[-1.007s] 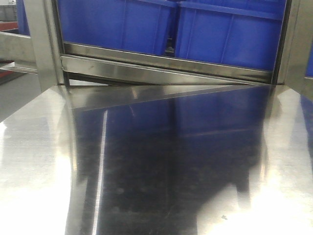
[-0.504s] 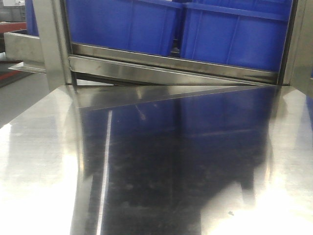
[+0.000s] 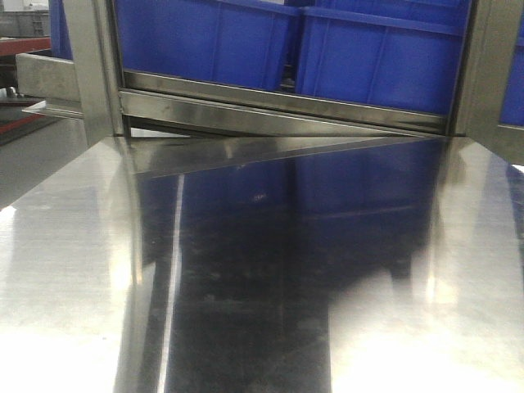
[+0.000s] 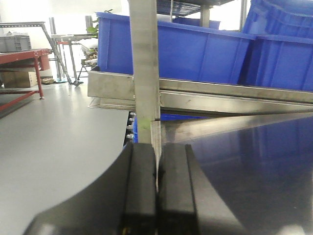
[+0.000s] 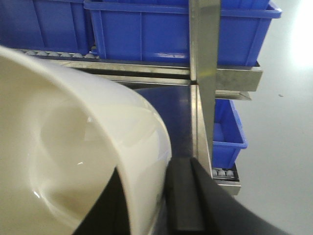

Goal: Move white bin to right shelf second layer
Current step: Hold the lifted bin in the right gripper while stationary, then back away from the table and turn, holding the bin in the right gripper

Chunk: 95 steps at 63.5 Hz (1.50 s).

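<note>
The white bin (image 5: 73,142), glossy and cream-white, fills the left of the right wrist view. My right gripper (image 5: 146,169) is shut on the bin's near wall, one black finger inside and the other finger (image 5: 183,196) outside. The bin hangs over the mirror-like steel table (image 3: 74,270). Behind it, a steel rack level with small white rollers (image 5: 49,53) and a front rail (image 5: 146,66) carries blue crates (image 5: 161,29). I cannot tell if it is the right shelf second layer. My left gripper (image 4: 157,147) is shut with nothing in it, at the table's left edge.
Upright steel posts (image 3: 94,65) (image 5: 204,73) frame the rack opening. Blue crates (image 3: 368,57) fill the level facing the front camera. A lower level holds another blue crate (image 5: 226,132) above rollers. Grey floor (image 4: 54,142) and a red workbench (image 4: 22,54) lie to the left.
In the front view both rack posts have shifted inward, as if the camera had drawn back a little from the rack. No gripper shows in that view.
</note>
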### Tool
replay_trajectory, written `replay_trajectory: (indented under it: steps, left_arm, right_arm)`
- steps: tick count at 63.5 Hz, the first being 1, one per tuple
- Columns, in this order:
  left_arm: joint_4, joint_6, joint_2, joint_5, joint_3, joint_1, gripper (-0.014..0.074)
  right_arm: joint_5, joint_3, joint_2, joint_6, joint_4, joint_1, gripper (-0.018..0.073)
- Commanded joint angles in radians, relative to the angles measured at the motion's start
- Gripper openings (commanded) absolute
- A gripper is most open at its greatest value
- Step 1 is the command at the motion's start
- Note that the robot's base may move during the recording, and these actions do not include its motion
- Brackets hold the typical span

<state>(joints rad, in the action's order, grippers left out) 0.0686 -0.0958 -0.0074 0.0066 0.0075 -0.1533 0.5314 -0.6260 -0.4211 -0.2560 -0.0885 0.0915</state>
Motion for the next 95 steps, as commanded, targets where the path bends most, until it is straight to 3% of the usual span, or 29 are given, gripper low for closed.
replay_trajectory:
  steps: [1, 95]
  left_arm:
    - [0.005, 0.007, -0.013, -0.087, 0.033, 0.001, 0.0085]
    - [0.005, 0.007, -0.013, -0.087, 0.033, 0.001, 0.0085]
  right_arm:
    - [-0.108, -0.029, -0.004, 0.002, -0.007, -0.008, 0.0057]
    - [-0.107, -0.029, -0.011, 0.002, -0.007, -0.008, 0.0057]
